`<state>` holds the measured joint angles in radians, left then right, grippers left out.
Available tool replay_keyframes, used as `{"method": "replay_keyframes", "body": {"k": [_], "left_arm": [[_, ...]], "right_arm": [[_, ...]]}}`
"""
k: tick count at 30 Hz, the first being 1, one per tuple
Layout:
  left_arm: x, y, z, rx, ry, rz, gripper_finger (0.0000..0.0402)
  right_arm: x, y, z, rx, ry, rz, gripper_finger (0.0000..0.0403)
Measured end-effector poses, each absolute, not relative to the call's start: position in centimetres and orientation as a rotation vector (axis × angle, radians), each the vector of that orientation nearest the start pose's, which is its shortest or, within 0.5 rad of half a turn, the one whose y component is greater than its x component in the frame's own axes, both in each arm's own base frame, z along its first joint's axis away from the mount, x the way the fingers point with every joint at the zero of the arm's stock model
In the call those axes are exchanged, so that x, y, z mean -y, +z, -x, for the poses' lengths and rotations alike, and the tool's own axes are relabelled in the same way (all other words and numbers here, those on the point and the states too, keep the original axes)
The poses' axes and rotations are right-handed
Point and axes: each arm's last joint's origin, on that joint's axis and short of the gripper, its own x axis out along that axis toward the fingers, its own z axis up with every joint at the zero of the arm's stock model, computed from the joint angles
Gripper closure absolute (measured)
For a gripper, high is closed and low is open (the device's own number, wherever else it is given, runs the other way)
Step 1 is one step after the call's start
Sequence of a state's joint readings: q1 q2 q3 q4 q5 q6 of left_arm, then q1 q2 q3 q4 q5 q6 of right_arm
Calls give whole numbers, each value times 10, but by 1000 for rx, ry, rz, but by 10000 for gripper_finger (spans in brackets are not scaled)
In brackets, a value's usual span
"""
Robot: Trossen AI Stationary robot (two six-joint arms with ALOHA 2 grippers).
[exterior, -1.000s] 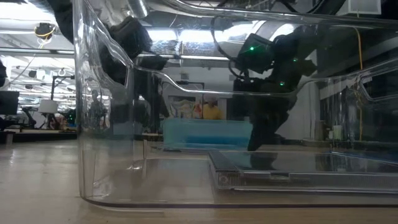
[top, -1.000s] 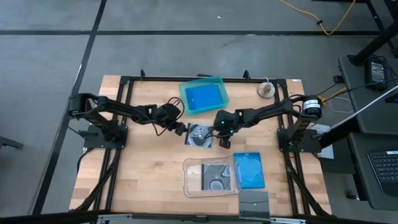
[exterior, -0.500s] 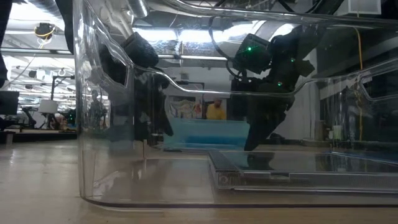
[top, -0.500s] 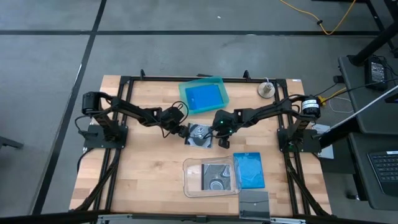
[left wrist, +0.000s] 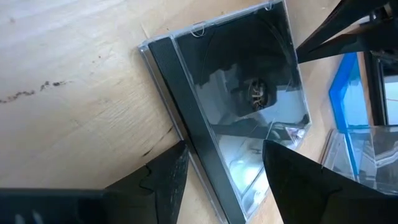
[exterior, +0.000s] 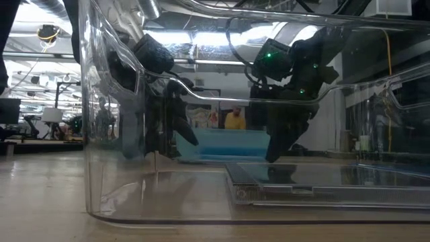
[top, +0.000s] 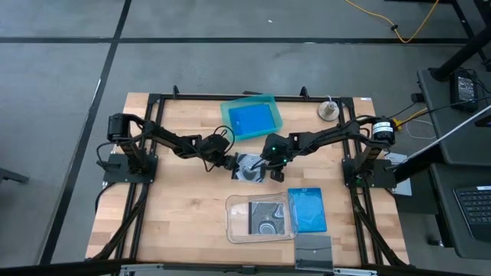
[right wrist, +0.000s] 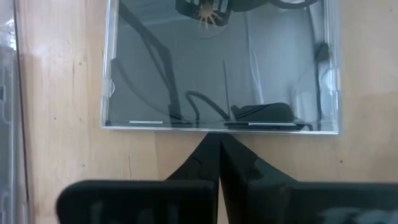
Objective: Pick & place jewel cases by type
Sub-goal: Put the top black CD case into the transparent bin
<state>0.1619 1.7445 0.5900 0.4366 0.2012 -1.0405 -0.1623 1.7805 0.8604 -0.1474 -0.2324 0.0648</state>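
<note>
At mid-table, a grey case with a clear lid lies flat on the wood, and both end effectors sit at its edges. Left of the case, the left end effector has its fingers about half open; in its wrist view the spine edge of the case runs between the two fingers, though contact cannot be made out. Right of the case, the right end effector has its fingers pressed together into one point; that point meets the near edge of the case and holds nothing. Beyond the case, toward the back of the table, a teal tray holds a blue case. Nearer the front edge than the case, a clear tray holds another grey case, and a second blue case lies just beside that tray on its right. Seen level with the table, both arms hang behind the clear tray's wall.
</note>
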Motion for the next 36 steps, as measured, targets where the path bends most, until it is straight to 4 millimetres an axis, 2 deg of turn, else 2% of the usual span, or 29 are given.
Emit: {"method": "replay_keyframes", "body": {"k": [6, 19, 24, 30, 36], "left_arm": [[-41, 101, -290, -656, 329, 1121, 206], [-41, 124, -289, -594, 278, 1094, 207], [-40, 139, -287, -546, 251, 1086, 213], [-40, 172, -290, -401, 167, 1062, 215], [-41, 167, -289, -450, 218, 1018, 219]], "right_arm": [[45, 119, -314, -1049, 32, -250, 392], [45, 119, -314, -1050, 31, -237, 392], [45, 119, -314, -1052, 40, -221, 397], [46, 119, -314, -1045, 33, -217, 394], [46, 119, -315, -1039, 29, -210, 397]]}}
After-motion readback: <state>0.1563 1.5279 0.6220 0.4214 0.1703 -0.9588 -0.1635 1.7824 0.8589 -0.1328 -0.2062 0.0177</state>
